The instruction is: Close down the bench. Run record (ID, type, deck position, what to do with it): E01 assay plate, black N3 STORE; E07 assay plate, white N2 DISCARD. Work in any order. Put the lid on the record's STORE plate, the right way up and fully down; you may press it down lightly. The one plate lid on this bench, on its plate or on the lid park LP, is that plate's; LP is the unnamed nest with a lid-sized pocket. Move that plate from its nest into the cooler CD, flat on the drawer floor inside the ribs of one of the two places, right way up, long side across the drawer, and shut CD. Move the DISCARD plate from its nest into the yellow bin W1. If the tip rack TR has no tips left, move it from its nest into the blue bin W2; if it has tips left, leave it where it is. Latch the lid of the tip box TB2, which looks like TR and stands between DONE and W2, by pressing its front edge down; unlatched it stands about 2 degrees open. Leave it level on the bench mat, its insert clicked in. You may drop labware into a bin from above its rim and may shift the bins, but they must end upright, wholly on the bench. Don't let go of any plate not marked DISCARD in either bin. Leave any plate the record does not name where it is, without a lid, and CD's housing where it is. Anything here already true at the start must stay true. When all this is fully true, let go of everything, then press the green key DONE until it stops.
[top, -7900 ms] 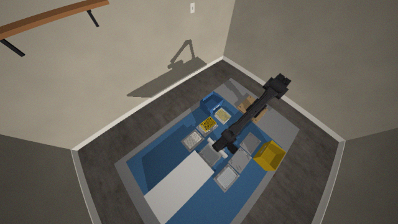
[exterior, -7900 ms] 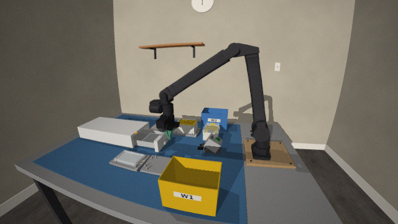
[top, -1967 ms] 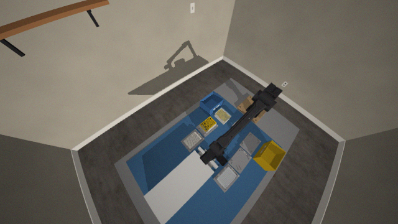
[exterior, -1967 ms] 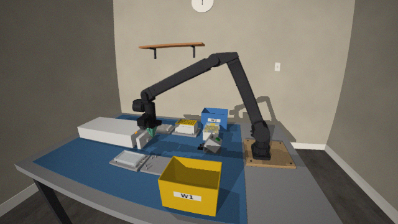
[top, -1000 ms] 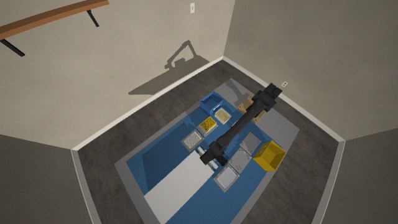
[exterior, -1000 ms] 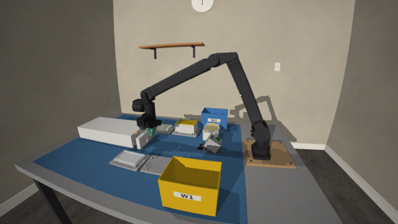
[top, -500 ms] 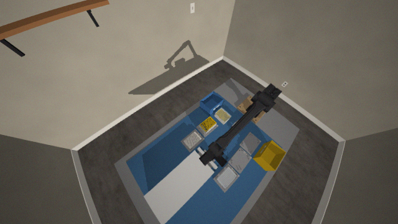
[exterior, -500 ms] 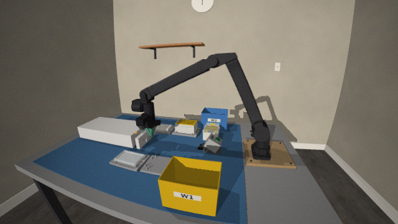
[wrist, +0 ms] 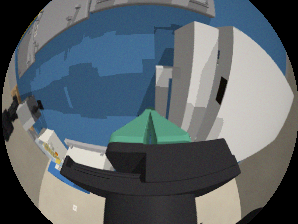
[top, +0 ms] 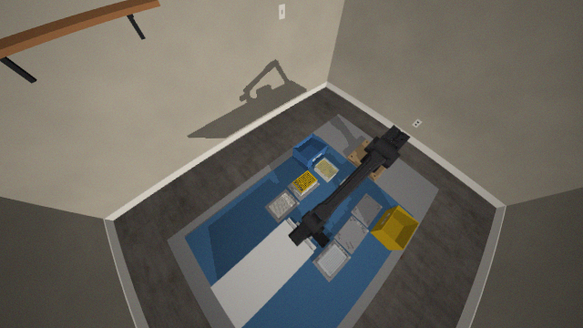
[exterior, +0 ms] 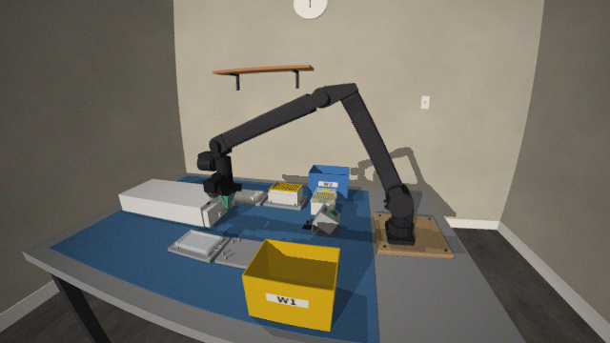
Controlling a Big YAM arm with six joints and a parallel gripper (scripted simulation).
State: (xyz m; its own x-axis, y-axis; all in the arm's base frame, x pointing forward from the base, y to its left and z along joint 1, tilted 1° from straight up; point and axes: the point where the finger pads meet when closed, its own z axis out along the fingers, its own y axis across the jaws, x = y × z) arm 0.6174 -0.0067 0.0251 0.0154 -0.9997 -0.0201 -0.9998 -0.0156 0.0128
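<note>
The hand [exterior: 226,199], fingers together and empty, stood at the cooler's drawer front [exterior: 213,212]. Pushing squarely, straight toward the cooler [exterior: 162,201], would seat the drawer without skewing.

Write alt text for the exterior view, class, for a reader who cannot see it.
A black arm reaches left across a blue mat, its shut gripper at the front of a white cooler. A yellow bin marked W1 stands in front; a blue bin stands behind.
</note>
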